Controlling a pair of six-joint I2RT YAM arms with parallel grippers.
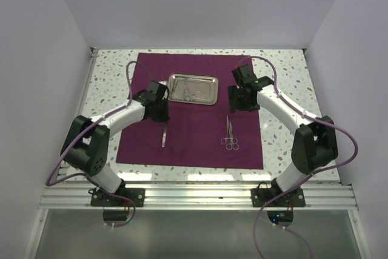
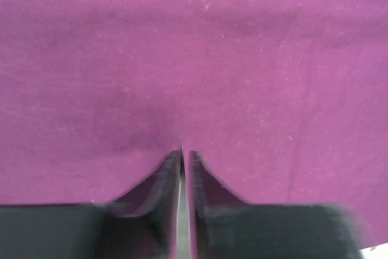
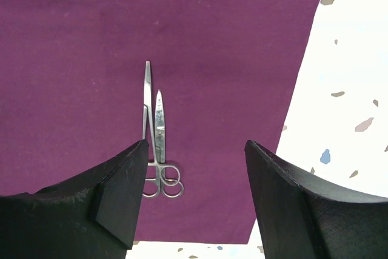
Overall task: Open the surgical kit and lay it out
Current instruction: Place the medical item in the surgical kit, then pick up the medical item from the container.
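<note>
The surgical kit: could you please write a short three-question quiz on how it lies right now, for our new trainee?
1. True or false: the right gripper is open.
2. The steel tray sits on: A) bare table, B) the purple cloth, C) a wooden board.
3. How many ring-handled instruments lie side by side, to the right of the tweezers?
Key: 1 true; 2 B; 3 two.
</note>
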